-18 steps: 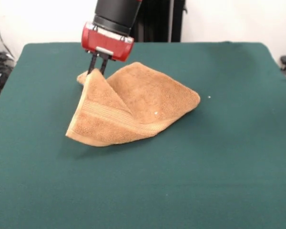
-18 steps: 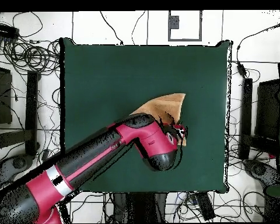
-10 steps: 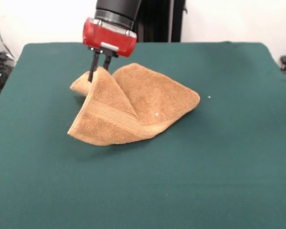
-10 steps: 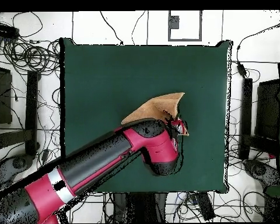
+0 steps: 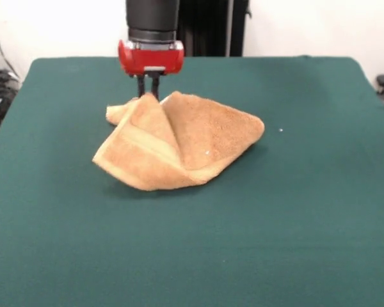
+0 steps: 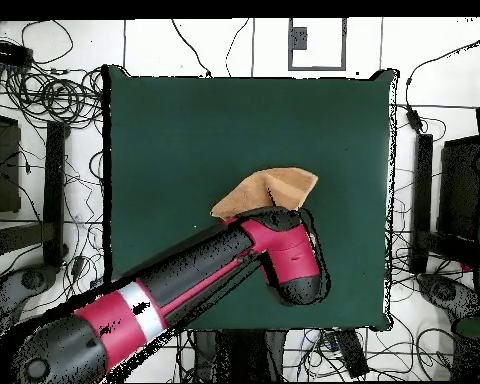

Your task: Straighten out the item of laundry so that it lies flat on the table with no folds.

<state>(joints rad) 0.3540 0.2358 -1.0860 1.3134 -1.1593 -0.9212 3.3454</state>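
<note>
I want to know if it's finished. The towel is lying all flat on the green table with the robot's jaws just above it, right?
Not flat. The front view shows the towel bunched up, with folds rising off the table. Nor is the gripper just above it: it is pinching the towel's raised far edge.

Overhead, the arm [image 6: 184, 290] hides the towel's [image 6: 269, 192] near part

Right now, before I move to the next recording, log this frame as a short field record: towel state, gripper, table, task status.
towel: orange-tan towel bunched and folded over itself, peaked up at the far edge, band stripe visible on the front flap
gripper: gripper at the towel's raised far edge, fingers close together, apparently pinching the cloth
arm: in the overhead view it covers part of the towel
table: green table, towel near its middle
task status: not flat yet, folds remain
</note>
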